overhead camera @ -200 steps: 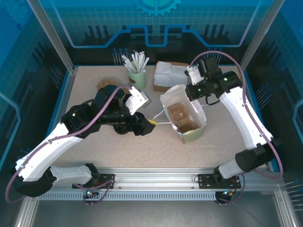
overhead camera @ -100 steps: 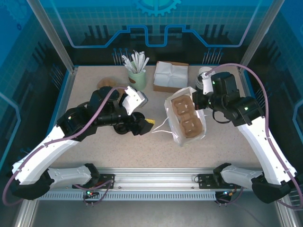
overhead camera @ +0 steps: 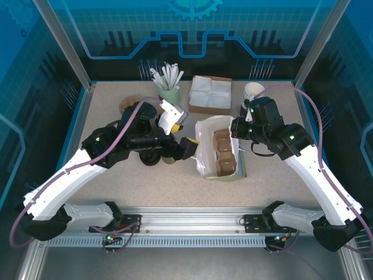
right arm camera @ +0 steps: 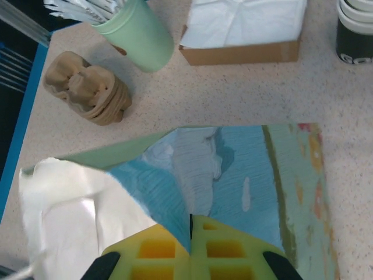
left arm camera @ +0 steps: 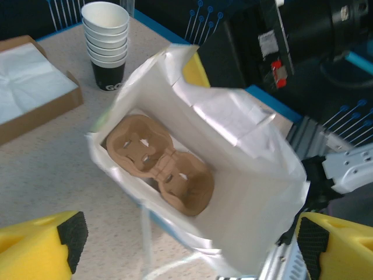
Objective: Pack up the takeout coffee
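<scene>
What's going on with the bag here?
The right gripper is shut on the bag's wall on its side, holding the mouth open. The left gripper hangs open in front of the mouth with nothing between its fingers. A cardboard carrier lies inside the bag with both wells empty, so no coffee is packed yet.
</scene>
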Controlling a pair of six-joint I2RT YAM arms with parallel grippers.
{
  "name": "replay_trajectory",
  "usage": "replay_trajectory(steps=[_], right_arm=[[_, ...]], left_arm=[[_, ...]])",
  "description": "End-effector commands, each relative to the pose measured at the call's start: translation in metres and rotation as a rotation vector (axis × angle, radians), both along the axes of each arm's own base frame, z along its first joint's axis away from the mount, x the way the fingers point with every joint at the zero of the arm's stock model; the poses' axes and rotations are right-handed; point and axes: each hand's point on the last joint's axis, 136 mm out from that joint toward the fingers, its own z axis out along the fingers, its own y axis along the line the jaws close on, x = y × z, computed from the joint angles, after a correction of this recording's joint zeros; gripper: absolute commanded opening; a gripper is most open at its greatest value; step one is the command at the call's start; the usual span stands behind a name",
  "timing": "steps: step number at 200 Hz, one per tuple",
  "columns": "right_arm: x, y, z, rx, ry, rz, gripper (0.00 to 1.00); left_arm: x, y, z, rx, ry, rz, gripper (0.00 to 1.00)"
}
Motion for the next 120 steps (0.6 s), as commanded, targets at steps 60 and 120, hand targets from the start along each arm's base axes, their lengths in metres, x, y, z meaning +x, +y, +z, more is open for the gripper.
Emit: replay_trajectory(steps=[60,120], right_arm=[[0.000,-0.010,0.005,0.214,0.008,-0.244,0.00],[-0.006,-0.011,0.005,0.248,0.013,-0.251,0.00]], left_arm=[[-0.001,-0.065,0.009,-0.109,0.283,0.033,0.59],[0.020,-0.085,-0.047,0.062,0.354,0.205,0.53]])
